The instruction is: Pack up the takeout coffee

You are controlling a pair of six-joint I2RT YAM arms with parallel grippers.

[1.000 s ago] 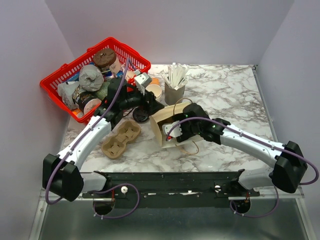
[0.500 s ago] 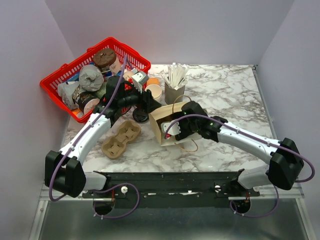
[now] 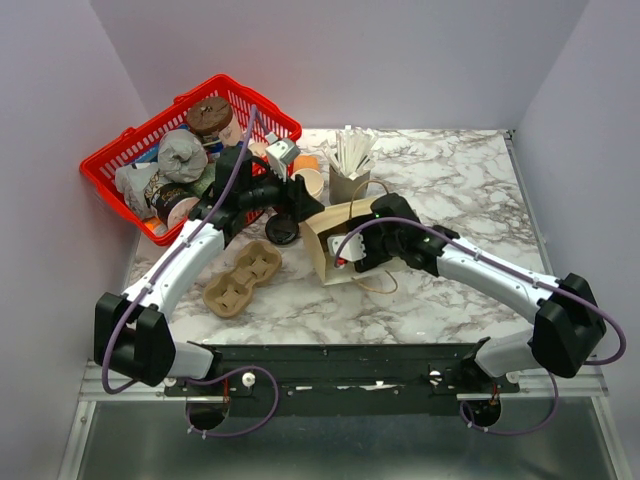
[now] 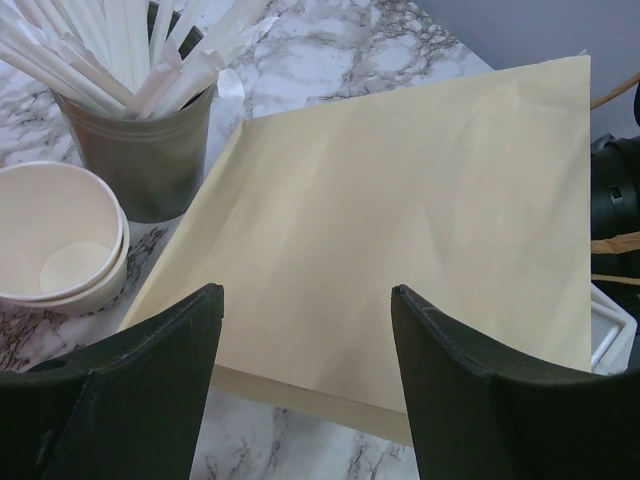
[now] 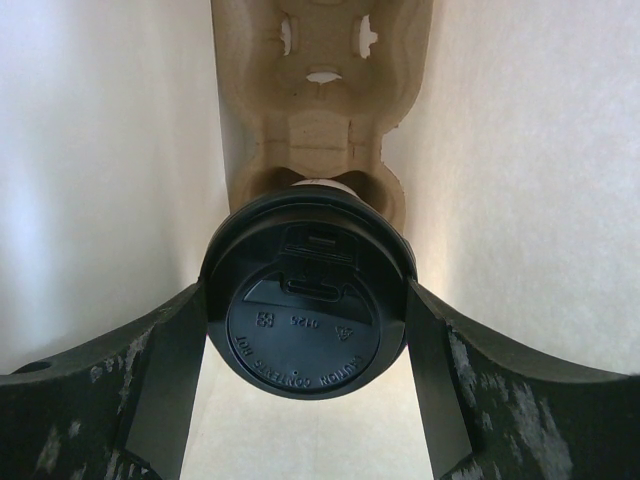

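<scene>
Inside the paper bag (image 3: 325, 238), which lies on its side on the marble desk (image 3: 450, 190) with its mouth turned toward the right arm, the takeout coffee (image 5: 308, 315) is clamped in the right tool (image 5: 305, 298). The fingers press against either side of its black lid. Holding the cup with the lid toward the wrist looks like a way to send its base in first, toward the moulded pulp carrier (image 5: 320, 120) that fills the bag's far end just beyond it. Whether the base touches one of the carrier's pockets, I cannot tell. The left tool (image 4: 305, 300) hangs just above the bag's flat upper side, jaws spread wide with nothing between them. My guess is that it is there to press down and stop the bag sliding as the cup goes in. A stack of paper cups (image 4: 60, 240) and a grey cup of white sticks (image 4: 150, 140) stand beside the bag, apart from the work.
</scene>
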